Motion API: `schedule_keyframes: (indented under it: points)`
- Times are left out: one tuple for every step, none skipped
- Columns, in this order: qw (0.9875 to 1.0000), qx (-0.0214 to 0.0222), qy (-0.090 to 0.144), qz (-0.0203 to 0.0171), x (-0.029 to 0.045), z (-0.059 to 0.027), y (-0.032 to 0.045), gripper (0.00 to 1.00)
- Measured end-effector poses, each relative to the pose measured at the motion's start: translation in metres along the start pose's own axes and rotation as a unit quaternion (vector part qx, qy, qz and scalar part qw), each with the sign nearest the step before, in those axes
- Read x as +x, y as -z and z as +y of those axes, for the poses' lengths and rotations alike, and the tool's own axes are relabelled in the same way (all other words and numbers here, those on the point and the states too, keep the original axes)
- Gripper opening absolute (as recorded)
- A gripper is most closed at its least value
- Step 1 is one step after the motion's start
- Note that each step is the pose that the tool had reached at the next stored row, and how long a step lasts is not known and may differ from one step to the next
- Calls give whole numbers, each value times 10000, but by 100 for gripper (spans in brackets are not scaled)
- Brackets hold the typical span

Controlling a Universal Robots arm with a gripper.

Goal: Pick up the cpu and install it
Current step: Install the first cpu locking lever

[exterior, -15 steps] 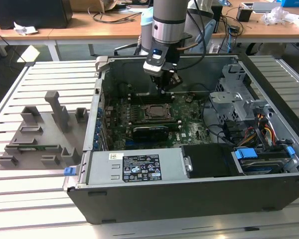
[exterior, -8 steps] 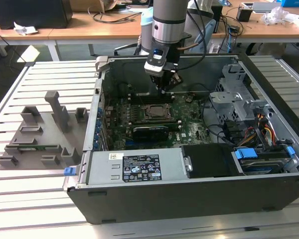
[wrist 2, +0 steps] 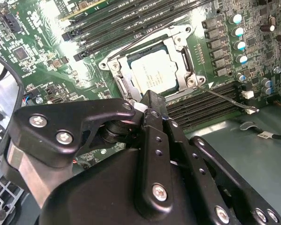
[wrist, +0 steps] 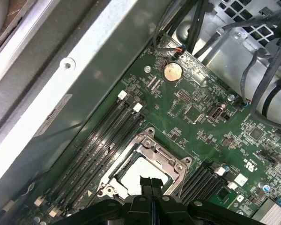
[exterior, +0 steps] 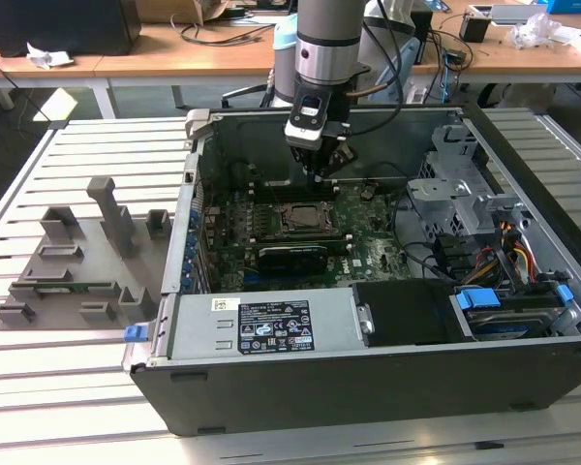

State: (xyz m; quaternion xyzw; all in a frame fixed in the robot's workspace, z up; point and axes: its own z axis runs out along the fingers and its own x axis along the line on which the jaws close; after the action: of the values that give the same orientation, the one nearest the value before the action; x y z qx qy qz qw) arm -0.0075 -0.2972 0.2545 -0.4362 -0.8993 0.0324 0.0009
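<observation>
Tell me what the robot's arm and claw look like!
The arm is a fat silver-grey tube with a black band. Its gripper is black, made of flat jointed bars with shiny silver screws. Black cables hang beside the arm.

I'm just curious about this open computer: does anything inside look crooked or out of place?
Nothing looks damaged. The cpu lies flat and square in its socket frame; only a thin metal lever sticks out beside it, seemingly unlatched.
</observation>
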Motion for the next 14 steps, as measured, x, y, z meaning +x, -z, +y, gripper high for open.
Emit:
schedule_keyframes:
  points:
    - [10000, -1, 26, -2, 0, 0, 0, 11]
    - [10000, -1, 49, -3, 0, 0, 0, 11]
    - [10000, -3, 87, -5, 0, 0, 0, 11]
    - [9999, -3, 108, -6, 0, 0, 0, 11]
    - [9999, -4, 145, -9, 0, 0, 0, 11]
    - [9998, -6, 202, -12, 0, 0, 0, 11]
    - [9997, -7, 240, -14, 0, 0, 0, 11]
    - [9996, -8, 280, -17, 0, 0, 0, 11]
    - [9995, -9, 329, -19, 0, 0, 0, 11]
    - [9993, -10, 383, -23, 0, 0, 0, 11]
    - [9991, -11, 423, -25, 0, 0, 0, 11]
    - [9990, -12, 451, -26, 0, 0, 0, 11]
    - [9988, -13, 486, -29, 0, 0, 0, 11]
    - [9987, -14, 515, -30, 0, 0, 0, 11]
